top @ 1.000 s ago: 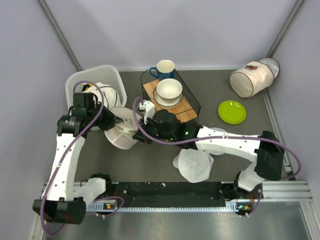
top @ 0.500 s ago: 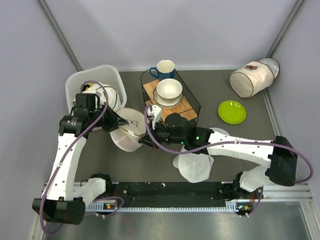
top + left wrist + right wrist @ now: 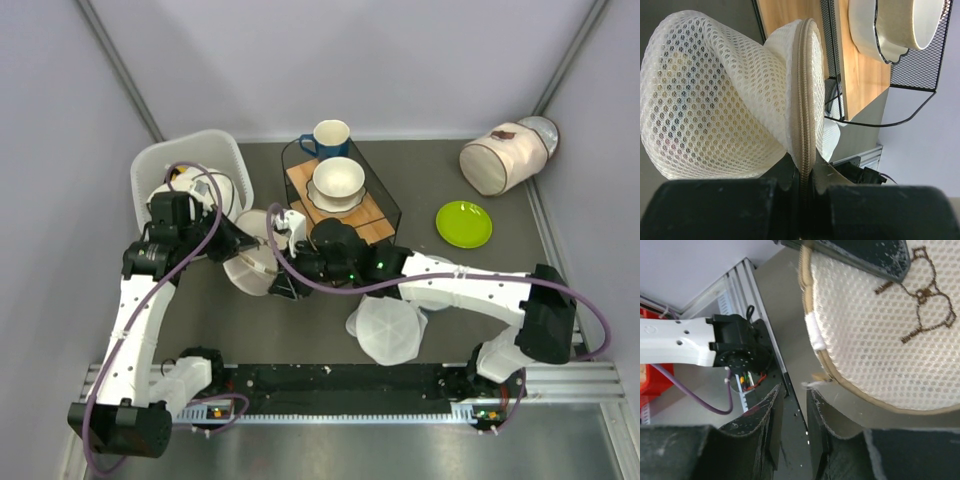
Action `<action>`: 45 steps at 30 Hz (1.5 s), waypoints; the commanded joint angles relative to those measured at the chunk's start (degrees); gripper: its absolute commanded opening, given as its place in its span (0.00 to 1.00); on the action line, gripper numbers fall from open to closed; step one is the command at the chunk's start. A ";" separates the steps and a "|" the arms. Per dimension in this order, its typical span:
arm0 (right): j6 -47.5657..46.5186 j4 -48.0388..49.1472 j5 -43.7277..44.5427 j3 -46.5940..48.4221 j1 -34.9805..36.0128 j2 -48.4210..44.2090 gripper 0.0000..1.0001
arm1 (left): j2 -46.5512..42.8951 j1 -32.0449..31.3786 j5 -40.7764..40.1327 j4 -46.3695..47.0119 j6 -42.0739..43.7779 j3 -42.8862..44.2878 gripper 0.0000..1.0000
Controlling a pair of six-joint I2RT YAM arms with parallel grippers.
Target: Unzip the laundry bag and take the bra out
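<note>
The laundry bag [image 3: 252, 268], a round cream mesh pouch with a tan zip round its rim, hangs tilted above the table left of centre. My left gripper [image 3: 802, 160] is shut on the zip rim [image 3: 805, 90], pinching it edge-on. In the top view the left gripper [image 3: 240, 248] grips the bag's upper left edge. My right gripper [image 3: 794, 389] is open at the bag's lower rim with nothing between its fingers. The small zip pull [image 3: 819, 378] sits just off one fingertip. The eyeglasses mark [image 3: 919, 296] shows on the bag's face. The bra is hidden.
A white basket [image 3: 172, 168] stands behind the left arm. A black wire rack [image 3: 384, 195] holds a white bowl [image 3: 338, 180], with a blue mug [image 3: 328, 136] behind it. Translucent white discs [image 3: 388, 330], a green plate [image 3: 463, 224] and a white cylinder bag [image 3: 503, 156] lie to the right.
My right gripper was shut and has opened, shifting slightly down along the bag's lower rim. The left gripper has drawn the bag slightly to the right, still holding the rim.
</note>
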 commanded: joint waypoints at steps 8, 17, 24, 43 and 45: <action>7.27 -0.31 0.84 3.07 -2.98 -0.05 0.26 | -0.90 0.26 2.09 4.97 1.97 0.95 0.00; 9.57 -0.23 2.96 0.78 -3.51 -1.90 0.39 | -0.81 0.26 2.09 5.14 1.70 1.04 0.00; 10.89 0.74 2.25 0.17 -3.33 -1.72 0.39 | -1.08 0.17 1.92 5.14 1.00 1.39 0.00; 13.09 8.82 3.31 -4.05 0.27 -3.13 0.45 | -2.05 0.26 -0.63 4.70 -0.76 1.39 0.00; 13.00 9.00 3.04 -3.09 0.27 -1.91 0.48 | -2.31 0.26 -0.55 4.61 -0.76 1.39 0.00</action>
